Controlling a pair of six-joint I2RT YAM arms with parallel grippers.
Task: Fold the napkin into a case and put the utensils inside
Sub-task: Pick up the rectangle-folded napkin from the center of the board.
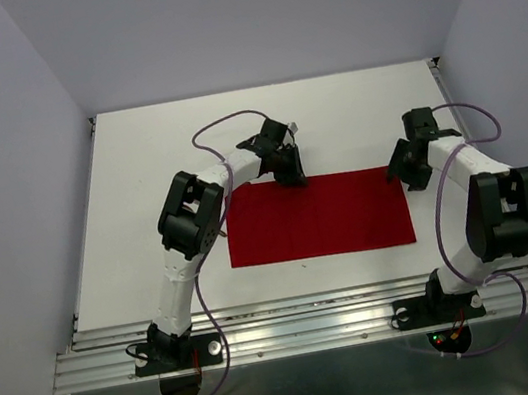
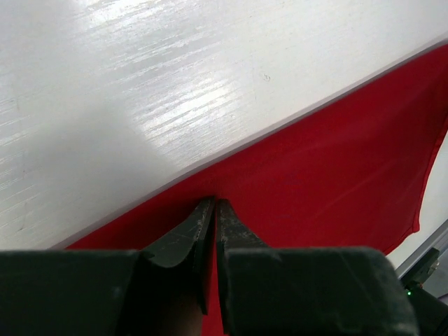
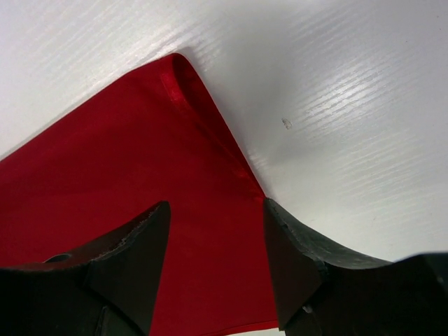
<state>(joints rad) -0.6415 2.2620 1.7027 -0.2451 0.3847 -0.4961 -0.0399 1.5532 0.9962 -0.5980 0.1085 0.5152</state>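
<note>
Top view: fingertips of both tools masked by own wrists. One napkin (image 1: 318, 217), flat red rectangle, mid-counter (image 1: 137, 168). Two tools: left tool (image 2: 214, 203) pinched narrow on napkin's far edge; right tool (image 3: 215, 204) spread wide over far right corner, contact unclear.

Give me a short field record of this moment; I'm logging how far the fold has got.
napkin: red, lying flat as a wide rectangle on the white table
left gripper: shut on the napkin's far edge
right gripper: open, over the napkin's far right corner, holding nothing
utensils: one partly in view by the napkin's left edge
</note>
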